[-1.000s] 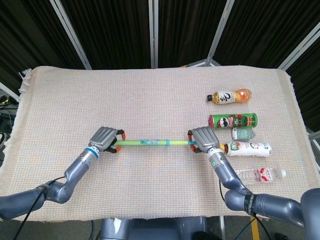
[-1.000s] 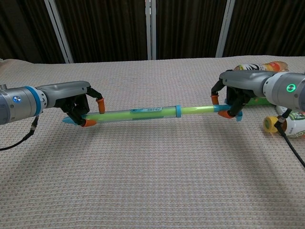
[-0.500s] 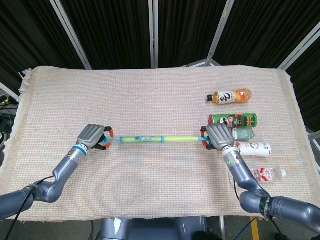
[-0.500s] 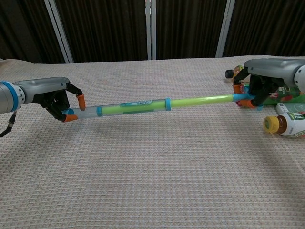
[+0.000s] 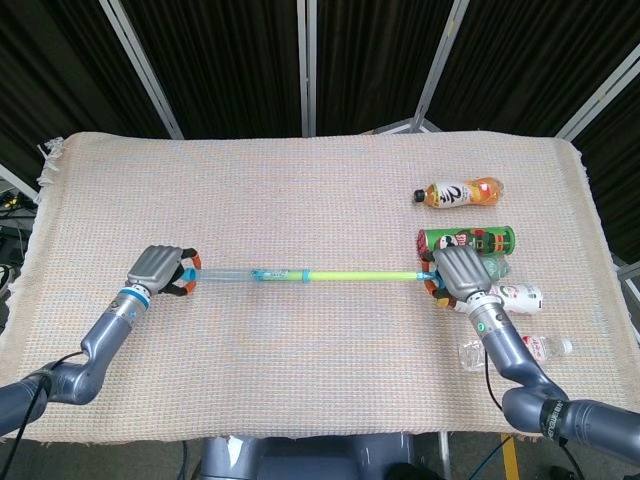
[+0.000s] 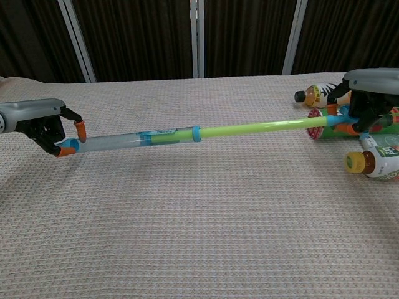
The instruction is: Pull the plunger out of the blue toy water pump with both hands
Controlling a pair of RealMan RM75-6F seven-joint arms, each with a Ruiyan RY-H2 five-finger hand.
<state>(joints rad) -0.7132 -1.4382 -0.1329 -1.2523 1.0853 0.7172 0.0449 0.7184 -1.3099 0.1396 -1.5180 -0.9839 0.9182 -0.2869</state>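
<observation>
The toy water pump is a clear tube [image 5: 245,274] [image 6: 131,139] with blue rings, held level above the cloth. My left hand [image 5: 160,270] [image 6: 43,124] grips its left end. A long green plunger rod [image 5: 360,275] [image 6: 259,129] sticks far out of the tube's right end. My right hand [image 5: 455,274] [image 6: 368,99] grips the rod's blue handle, just in front of the green can. The two hands are wide apart, with the tube and rod stretched between them.
On the right of the woven cloth [image 5: 300,190] lie an orange drink bottle [image 5: 460,192] [image 6: 321,93], a green can [image 5: 480,240], a white bottle [image 5: 510,296] [image 6: 374,161] and a clear water bottle [image 5: 525,348]. They crowd around my right hand.
Both hands have moved apart, left hand to the left and right hand to the right. Much more of the green rod now shows outside the tube.
</observation>
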